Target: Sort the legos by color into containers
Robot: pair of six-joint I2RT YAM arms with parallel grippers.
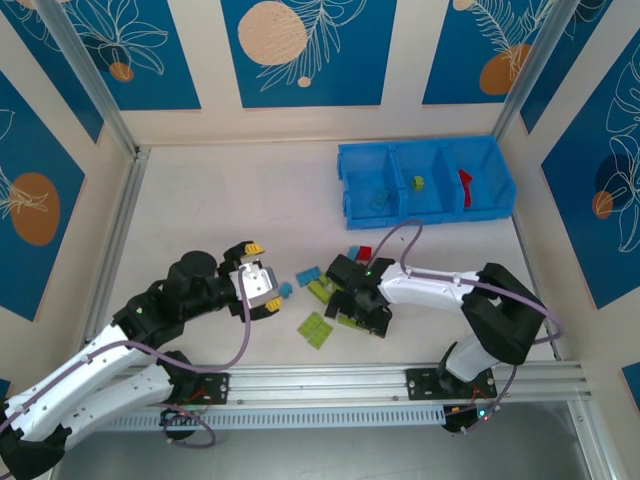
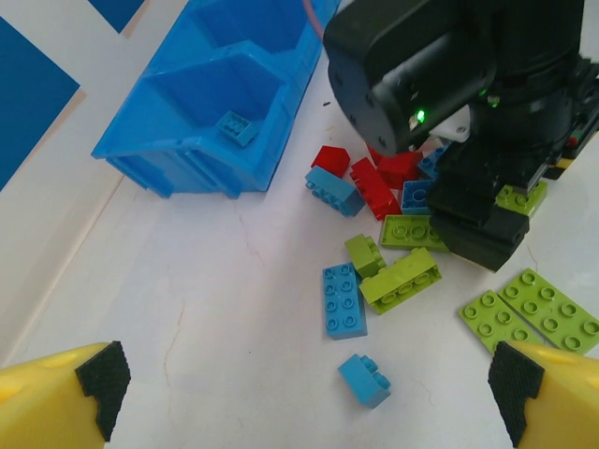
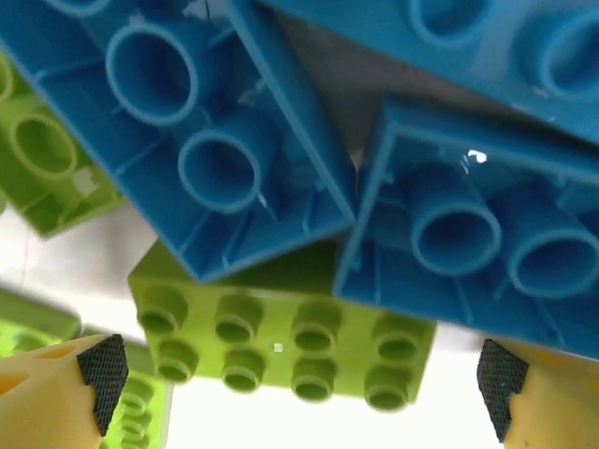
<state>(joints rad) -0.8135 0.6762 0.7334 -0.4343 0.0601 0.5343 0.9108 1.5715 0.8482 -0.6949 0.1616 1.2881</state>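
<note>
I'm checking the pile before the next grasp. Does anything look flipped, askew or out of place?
Yes. In the right wrist view, one blue brick and a second blue brick lie upside down, hollow undersides facing the camera, both overlapping a lime green brick that sits studs-up. No damage shows.

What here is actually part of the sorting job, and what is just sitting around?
Part of the job: loose bricks, blue bin tray, bricks already in it, left tool, right tool.
Just around: table, patterned wall panels, metal rail, cables.
</note>
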